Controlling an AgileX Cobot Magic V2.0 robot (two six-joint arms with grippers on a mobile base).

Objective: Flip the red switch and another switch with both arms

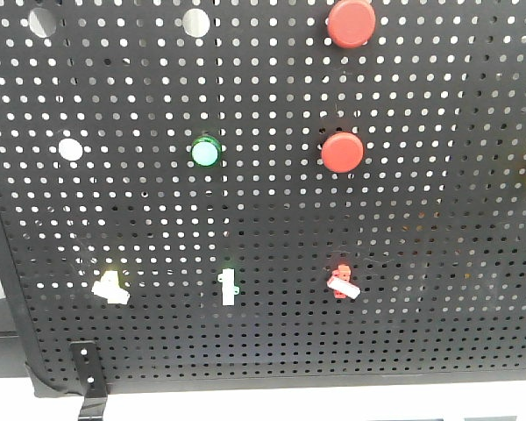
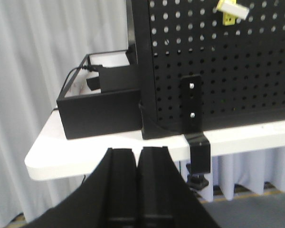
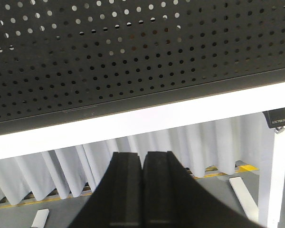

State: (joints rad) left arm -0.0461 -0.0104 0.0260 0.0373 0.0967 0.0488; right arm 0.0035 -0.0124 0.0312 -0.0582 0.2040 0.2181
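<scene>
The red switch, a small red base with a short white lever, sits low on the black pegboard. The pale yellow switch sits at the same height far to its left, and shows again as a yellow base with whitish lever at the top of the left wrist view. My left gripper is shut and empty, about level with the table edge and well short of the board. My right gripper is shut and empty too, hanging below the board's bottom rim. Neither arm shows in the front view.
A green-and-white upright toggle stands between the two switches. Above are two big round red buttons and a green lamp. A black box sits left of the board on the white table; a clamp grips its edge.
</scene>
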